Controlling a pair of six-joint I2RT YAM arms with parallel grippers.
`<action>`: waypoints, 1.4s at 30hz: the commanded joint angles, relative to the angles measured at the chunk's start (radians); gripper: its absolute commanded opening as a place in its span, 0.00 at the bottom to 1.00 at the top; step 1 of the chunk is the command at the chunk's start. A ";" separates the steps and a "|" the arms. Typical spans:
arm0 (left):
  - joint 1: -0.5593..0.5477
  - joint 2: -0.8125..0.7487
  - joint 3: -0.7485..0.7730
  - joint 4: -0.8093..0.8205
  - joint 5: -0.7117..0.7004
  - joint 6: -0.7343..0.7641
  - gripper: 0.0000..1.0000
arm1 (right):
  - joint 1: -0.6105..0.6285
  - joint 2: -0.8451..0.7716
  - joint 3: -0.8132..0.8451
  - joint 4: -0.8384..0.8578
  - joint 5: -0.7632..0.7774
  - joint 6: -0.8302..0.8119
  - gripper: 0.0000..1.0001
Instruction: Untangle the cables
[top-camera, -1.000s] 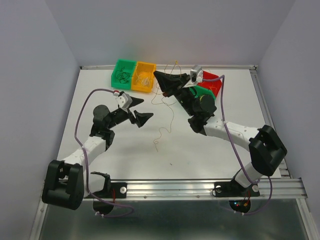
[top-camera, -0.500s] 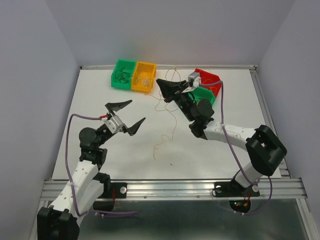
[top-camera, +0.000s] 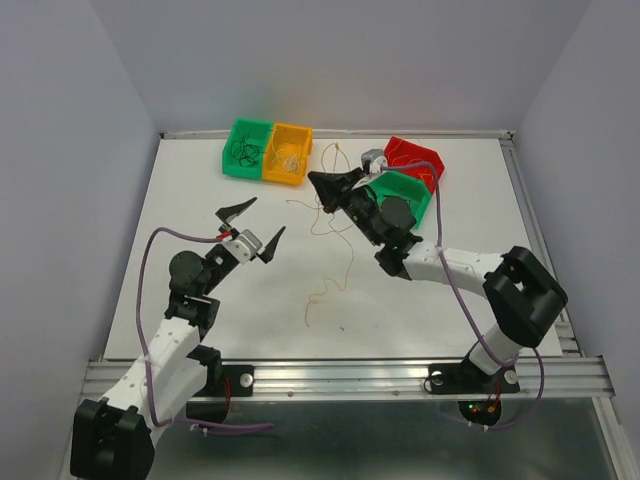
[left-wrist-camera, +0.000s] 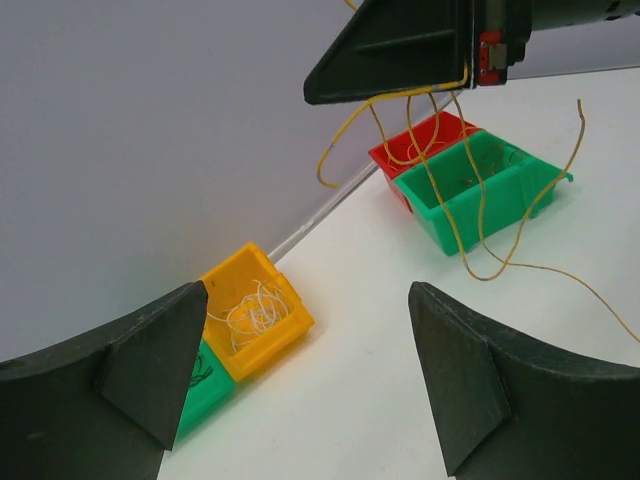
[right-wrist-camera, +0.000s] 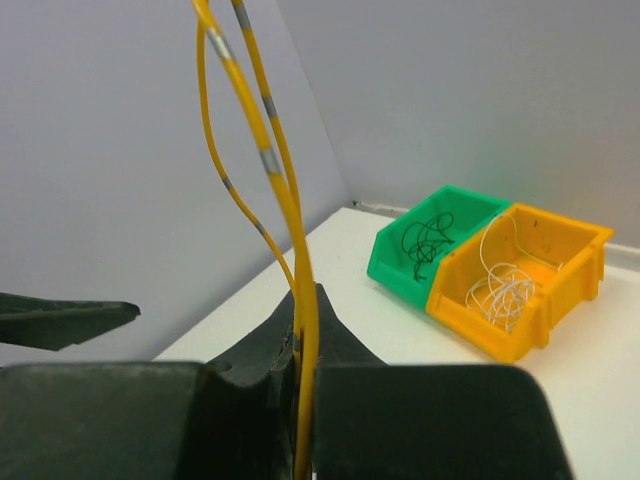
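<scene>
Thin yellow cables (top-camera: 343, 262) hang from my right gripper (top-camera: 325, 186) and trail in loose curls down onto the white table (top-camera: 200, 190). The right gripper is shut on them above the table's middle back. In the right wrist view the yellow strands (right-wrist-camera: 288, 215) run up out of the closed jaws (right-wrist-camera: 305, 335). My left gripper (top-camera: 250, 228) is open and empty, to the left of the hanging cables and apart from them. In the left wrist view its fingers (left-wrist-camera: 150, 350) stand wide apart, and the right gripper (left-wrist-camera: 400, 50) holds the yellow cables (left-wrist-camera: 468, 215) ahead.
A green bin (top-camera: 246, 147) with dark strands and a yellow bin (top-camera: 287, 152) with whitish strands stand at the back left. A red bin (top-camera: 415, 157) and a second green bin (top-camera: 408, 196) stand at the back right, beside the right arm.
The left arm has drawn back toward the near left, its open gripper moving a little left. The right gripper has come nearer and lower, carrying the yellow cables.
</scene>
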 joint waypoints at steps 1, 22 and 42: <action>-0.026 -0.008 0.006 0.065 -0.050 0.067 0.93 | 0.021 0.025 0.009 -0.071 0.039 0.013 0.01; -0.233 0.179 0.078 -0.038 -0.197 0.243 0.55 | 0.065 0.128 0.092 -0.120 0.042 -0.014 0.01; -0.239 0.055 0.332 -0.390 -0.360 0.086 0.00 | 0.055 -0.059 -0.071 -0.141 -0.068 -0.183 0.98</action>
